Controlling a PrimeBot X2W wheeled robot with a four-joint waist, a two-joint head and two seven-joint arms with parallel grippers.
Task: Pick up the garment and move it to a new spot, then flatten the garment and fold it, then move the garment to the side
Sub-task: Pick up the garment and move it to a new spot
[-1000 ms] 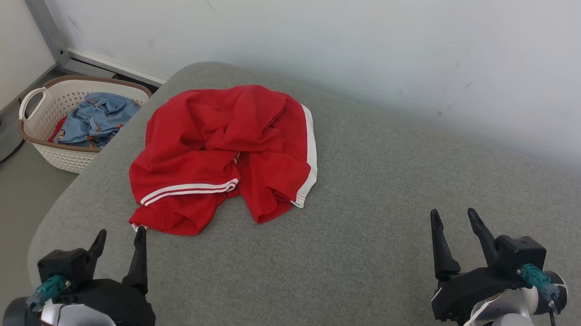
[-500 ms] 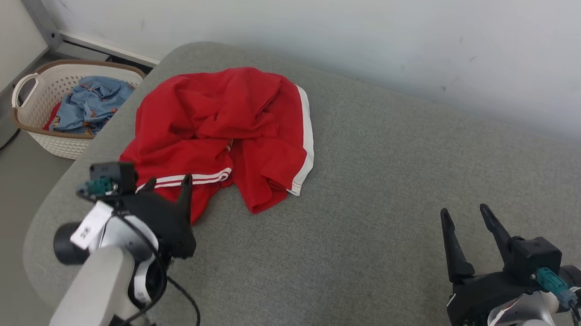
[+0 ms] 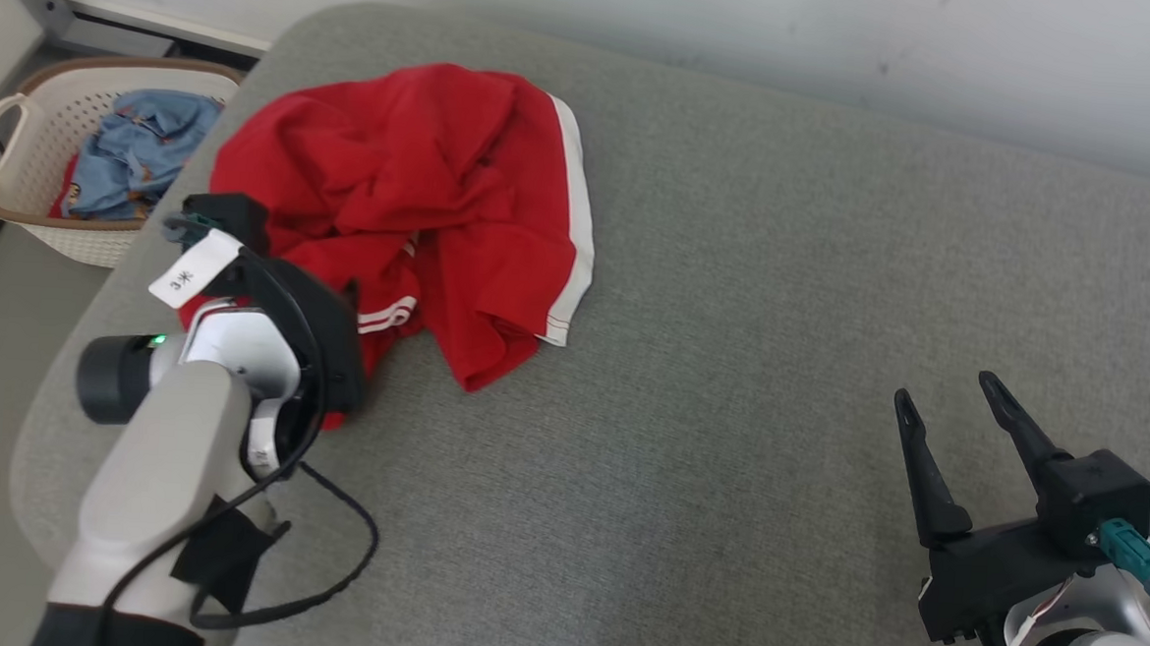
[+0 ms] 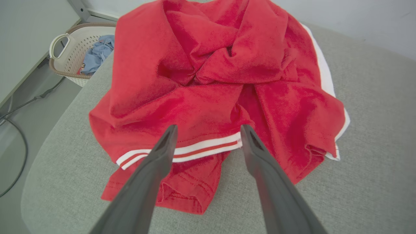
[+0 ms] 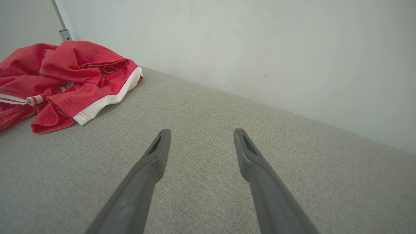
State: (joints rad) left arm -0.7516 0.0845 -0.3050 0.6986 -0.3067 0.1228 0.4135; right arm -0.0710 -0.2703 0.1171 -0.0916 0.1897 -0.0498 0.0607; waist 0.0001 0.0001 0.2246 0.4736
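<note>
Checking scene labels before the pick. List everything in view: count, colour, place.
garment: 1, red with white stripes, crumpled on the cushion's left part
cushion: 1, grey, under the garment, against the wall
basket: 1, white with brown rim, on the floor left of the cushion
cloth: 1, blue, inside the basket
cable: 1, dark, on the floor near the basket
wall: 1, pale, behind the cushion
left gripper: 1, dark, open, fingers over the garment's striped hem
right gripper: 1, dark, open, over bare cushion at right

Open grey cushion [image 3: 730,371] right of red garment [image 3: 425,177], wall [image 3: 748,27] behind, basket [image 3: 82,241] left
</note>
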